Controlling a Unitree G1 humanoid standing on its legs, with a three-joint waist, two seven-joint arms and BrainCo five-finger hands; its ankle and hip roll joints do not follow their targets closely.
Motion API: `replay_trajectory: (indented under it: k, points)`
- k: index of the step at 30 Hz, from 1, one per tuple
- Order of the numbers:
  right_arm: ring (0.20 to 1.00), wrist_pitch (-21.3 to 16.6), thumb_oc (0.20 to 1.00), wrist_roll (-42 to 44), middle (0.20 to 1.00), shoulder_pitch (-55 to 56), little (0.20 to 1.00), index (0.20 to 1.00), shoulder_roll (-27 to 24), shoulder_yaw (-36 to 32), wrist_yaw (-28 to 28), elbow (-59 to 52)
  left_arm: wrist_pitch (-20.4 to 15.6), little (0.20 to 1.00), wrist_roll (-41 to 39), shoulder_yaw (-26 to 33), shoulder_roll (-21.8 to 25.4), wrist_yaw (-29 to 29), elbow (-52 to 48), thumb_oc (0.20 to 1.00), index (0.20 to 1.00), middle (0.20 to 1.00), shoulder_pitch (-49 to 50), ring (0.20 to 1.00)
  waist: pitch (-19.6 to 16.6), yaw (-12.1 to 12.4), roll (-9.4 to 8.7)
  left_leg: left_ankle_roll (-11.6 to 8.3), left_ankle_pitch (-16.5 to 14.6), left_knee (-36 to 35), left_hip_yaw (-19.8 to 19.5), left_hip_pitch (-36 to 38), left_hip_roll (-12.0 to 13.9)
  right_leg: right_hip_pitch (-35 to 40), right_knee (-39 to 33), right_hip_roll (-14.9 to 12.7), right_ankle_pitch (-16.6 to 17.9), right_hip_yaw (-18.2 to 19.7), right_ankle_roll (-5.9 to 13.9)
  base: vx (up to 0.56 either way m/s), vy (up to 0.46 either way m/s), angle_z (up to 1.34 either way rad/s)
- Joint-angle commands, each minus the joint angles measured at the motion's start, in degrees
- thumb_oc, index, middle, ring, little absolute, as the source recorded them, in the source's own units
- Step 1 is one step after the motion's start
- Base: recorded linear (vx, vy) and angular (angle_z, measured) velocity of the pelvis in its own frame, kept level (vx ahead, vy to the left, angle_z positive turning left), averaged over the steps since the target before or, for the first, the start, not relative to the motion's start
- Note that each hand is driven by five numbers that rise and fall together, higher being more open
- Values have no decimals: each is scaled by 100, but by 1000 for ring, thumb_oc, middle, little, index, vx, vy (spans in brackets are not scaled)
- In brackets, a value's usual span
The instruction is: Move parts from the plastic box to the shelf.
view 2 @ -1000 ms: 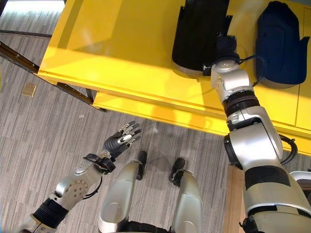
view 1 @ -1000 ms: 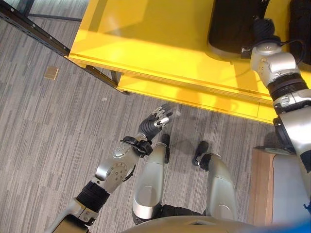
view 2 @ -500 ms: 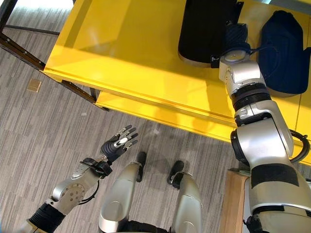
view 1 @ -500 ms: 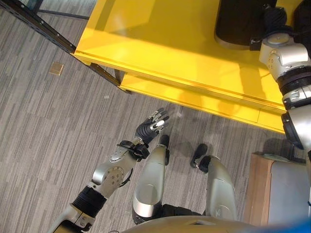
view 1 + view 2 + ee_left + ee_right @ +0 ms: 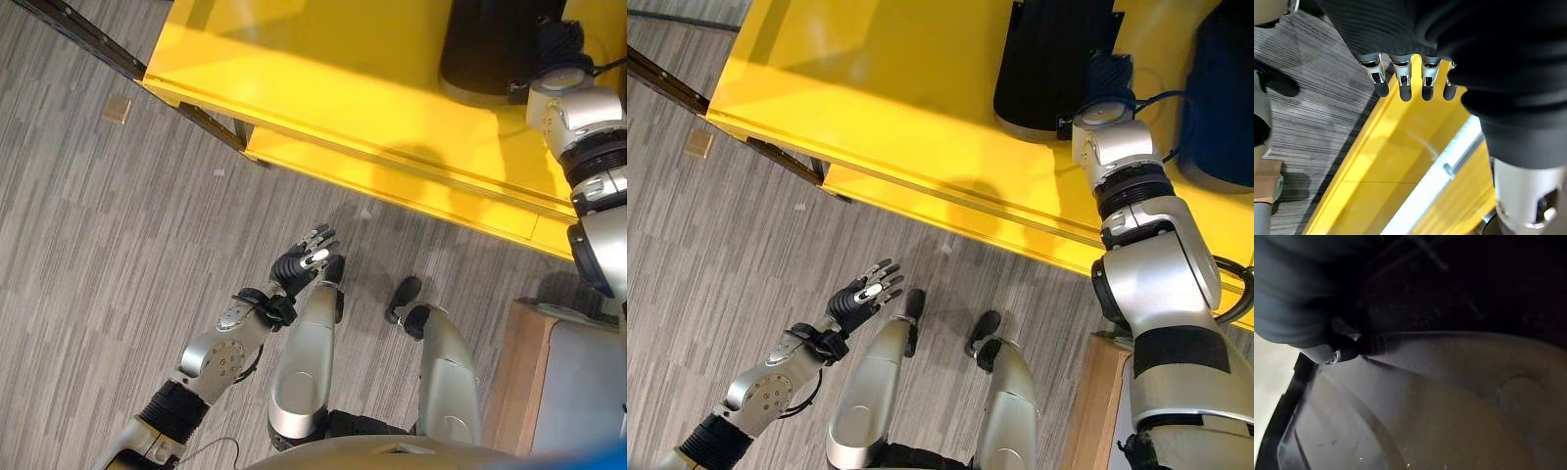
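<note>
Black part (image 5: 1054, 59), a big moulded plastic piece, lies on the yellow shelf (image 5: 892, 88) at the far right, and the right hand (image 5: 1109, 76) is at its edge. Only that hand's dark ribbed cover shows against the part; its fingers are hidden, so I cannot tell whether they are spread or closed. From the right wrist, a dark glossy surface sits close by the cover. The left hand (image 5: 302, 262) hangs low over the floor (image 5: 108, 255), near the robot, its fingers (image 5: 1405, 88) straight and apart, holding nothing and touching nothing. A second, dark blue part (image 5: 1221, 98) rests on the shelf just right of the black one. Grey striped carpet covers the floor, with a small tan square (image 5: 117, 109) lying at the far left. A wooden-edged piece of furniture (image 5: 1089, 411) stands at the near right.
</note>
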Motion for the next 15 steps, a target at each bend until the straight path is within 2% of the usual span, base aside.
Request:
replay_trajectory:
  k: [1,10,15]
  points:
    - [200,-463,200,-2,200,-729,200,200,-294,292,-180,-181,-185,1000,-213,-56,131,-334,-772,1000,1000,1000,188,1000,-115,153,238,-211,800,-760,361,-10,645,84,868,-297,-435,-323,496,-8,-70,4]
    - [200,-626,200,-55,200,-499,200,200,-324,194,-257,-145,-239,1000,-231,44,180,-560,-732,1000,1000,1000,360,1000,-115,182,220,-212,730,-536,251,-292,699,-191,1179,-311,-555,-364,436,2,-39,2]
    - [200,-472,200,-76,200,-456,200,200,-343,132,-179,-127,-211,1000,-197,107,183,-629,-747,1000,1000,1000,404,1000,-115,182,223,-213,692,-490,243,-271,683,-164,1183,-319,-557,-359,449,0,0,0]
